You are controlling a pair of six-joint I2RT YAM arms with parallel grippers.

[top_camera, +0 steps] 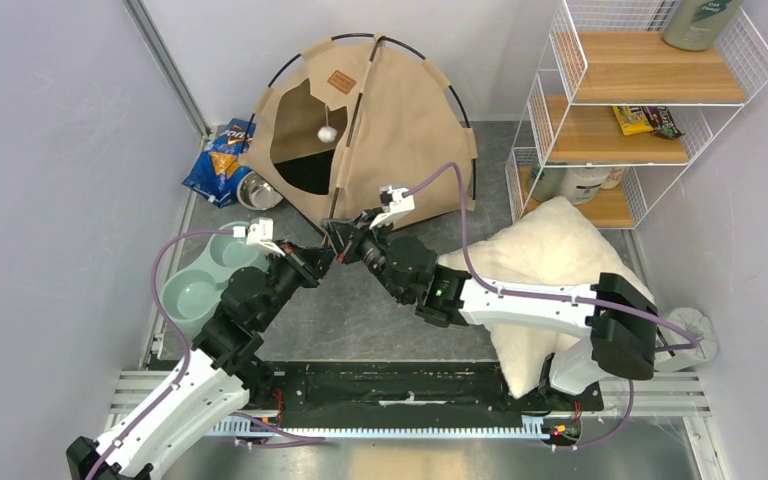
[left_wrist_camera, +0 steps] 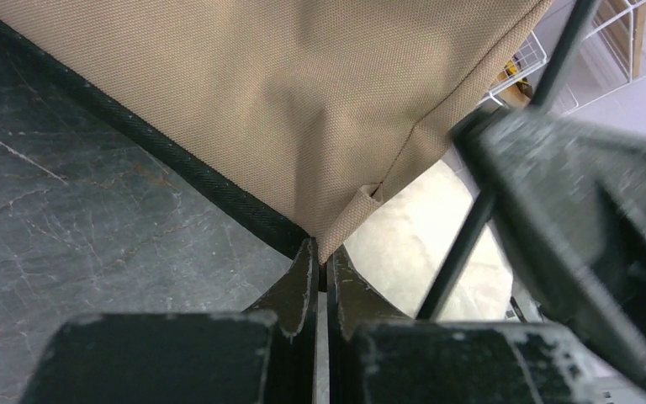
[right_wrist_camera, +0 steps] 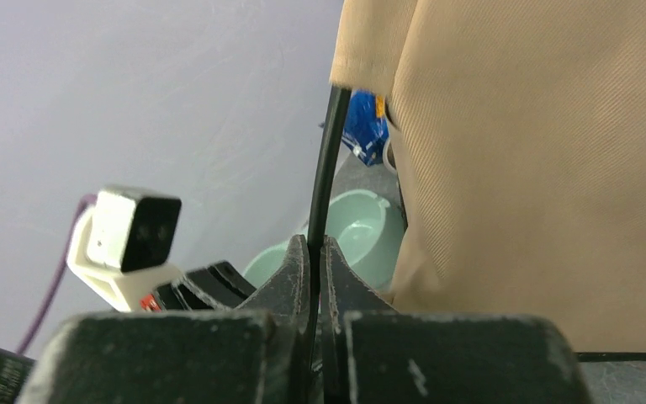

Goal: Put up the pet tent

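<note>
The tan canvas pet tent [top_camera: 400, 120] stands far back on the grey worktop [top_camera: 360, 320], its near front corner meeting both arms. The left end effector [left_wrist_camera: 320, 263] pinches that corner's hem. The right end effector [right_wrist_camera: 313, 252] is clenched on the thin black pole [right_wrist_camera: 326, 160], which runs upward beside it.

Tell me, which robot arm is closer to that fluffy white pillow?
Right. The right arm passes over the pillow in the top view; the left arm sits well off to its left, beside the green bowl.
</note>
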